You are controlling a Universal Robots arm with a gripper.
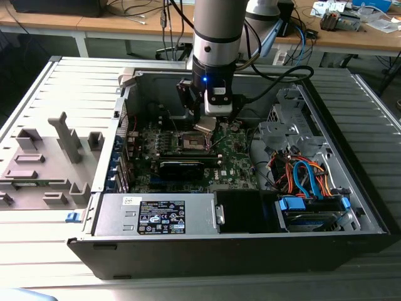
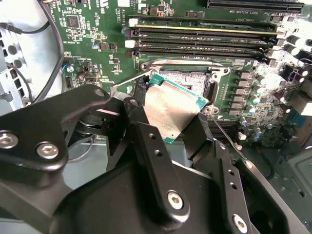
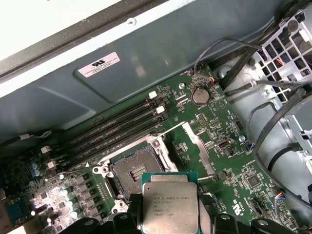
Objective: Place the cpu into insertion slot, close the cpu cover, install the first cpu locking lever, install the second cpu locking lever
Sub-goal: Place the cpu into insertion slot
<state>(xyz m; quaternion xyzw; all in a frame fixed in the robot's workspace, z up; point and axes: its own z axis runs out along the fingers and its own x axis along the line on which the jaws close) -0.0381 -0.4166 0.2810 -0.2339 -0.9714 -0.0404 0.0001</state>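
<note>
Along the upper edge of the exterior view, a long wooden workbench (image 1: 94, 26) on white legs (image 1: 81, 45), with dark floor (image 1: 31, 47) beneath. At upper right on that bench, small clutter (image 1: 341, 19). Hanging off its middle, black cables (image 1: 166, 34). Across the rest of the frame, a grey slatted table (image 1: 37, 263). At left on it, a grey moulded fixture (image 1: 44, 166) with upright posts, and a small blue clip (image 1: 73, 217) near. Even, soft light throughout.

Open straight down onto slot (image 3: 134, 169), bare just below cpu (image 3: 169, 204) gripped in claw (image 2: 168, 122). Hemmed close by memory slots (image 3: 112, 134) on one side and black card (image 1: 182, 168) on another. Tighter toward the exterior view's right, with drive cage (image 1: 283, 125) and cable tangle (image 1: 304, 175); case wall (image 1: 160, 84) at the back, power supply (image 1: 156, 216) along the near edge.
</note>
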